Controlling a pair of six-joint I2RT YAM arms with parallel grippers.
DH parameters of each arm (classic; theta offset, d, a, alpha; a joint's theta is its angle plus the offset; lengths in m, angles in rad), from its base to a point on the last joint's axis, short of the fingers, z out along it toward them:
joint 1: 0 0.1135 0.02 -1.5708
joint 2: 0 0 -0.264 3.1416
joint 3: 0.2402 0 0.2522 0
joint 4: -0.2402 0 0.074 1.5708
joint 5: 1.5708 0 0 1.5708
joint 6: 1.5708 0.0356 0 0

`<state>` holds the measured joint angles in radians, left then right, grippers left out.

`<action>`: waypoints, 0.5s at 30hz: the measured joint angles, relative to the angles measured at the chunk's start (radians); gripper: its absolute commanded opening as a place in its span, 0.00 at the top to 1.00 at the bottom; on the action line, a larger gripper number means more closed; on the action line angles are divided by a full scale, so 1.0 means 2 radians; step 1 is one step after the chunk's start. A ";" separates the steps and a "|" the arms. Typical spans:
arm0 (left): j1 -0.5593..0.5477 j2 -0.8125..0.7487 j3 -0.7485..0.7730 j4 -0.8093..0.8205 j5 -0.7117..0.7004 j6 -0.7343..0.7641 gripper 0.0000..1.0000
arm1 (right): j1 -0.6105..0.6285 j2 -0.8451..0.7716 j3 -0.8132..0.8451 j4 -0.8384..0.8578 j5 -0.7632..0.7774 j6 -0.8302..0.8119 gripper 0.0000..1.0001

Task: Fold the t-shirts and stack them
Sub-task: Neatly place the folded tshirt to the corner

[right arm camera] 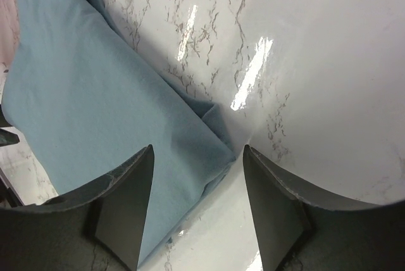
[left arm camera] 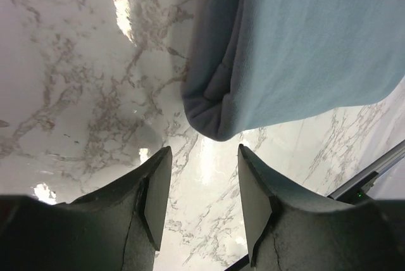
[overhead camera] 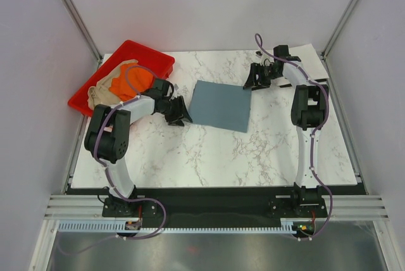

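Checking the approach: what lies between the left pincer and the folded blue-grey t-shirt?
Only bare marble tabletop separates the left pincer from the blue-grey t-shirt; the left wrist view shows it.

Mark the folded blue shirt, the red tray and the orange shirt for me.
blue shirt (overhead camera: 220, 105), top view, middle of the folded square.
red tray (overhead camera: 152, 54), top view, far rim.
orange shirt (overhead camera: 119, 85), top view, middle of the bunched cloth.

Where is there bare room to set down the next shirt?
Widest bare patch: the table between the folded blue-grey shirt and its near edge. Crowded at the far left, where the red tray and left gripper sit close together.
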<state>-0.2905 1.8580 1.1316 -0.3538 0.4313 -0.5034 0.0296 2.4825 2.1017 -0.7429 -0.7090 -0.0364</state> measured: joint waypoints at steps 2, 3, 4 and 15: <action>0.008 0.000 0.006 -0.003 0.006 0.000 0.46 | 0.000 0.001 0.002 -0.001 -0.002 -0.002 0.34; 0.011 0.001 0.011 -0.005 0.010 0.001 0.46 | 0.000 0.002 0.002 -0.001 -0.003 -0.002 0.34; 0.014 0.003 0.018 -0.005 0.013 0.001 0.46 | 0.000 0.002 0.002 -0.002 -0.003 -0.003 0.34; 0.022 0.052 0.051 0.001 0.052 0.006 0.58 | 0.000 0.004 0.004 -0.005 -0.009 -0.014 0.35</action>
<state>-0.2462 1.9617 1.2343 -0.3511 0.5362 -0.4911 0.0296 2.4912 2.1105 -0.7528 -0.7273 -0.0643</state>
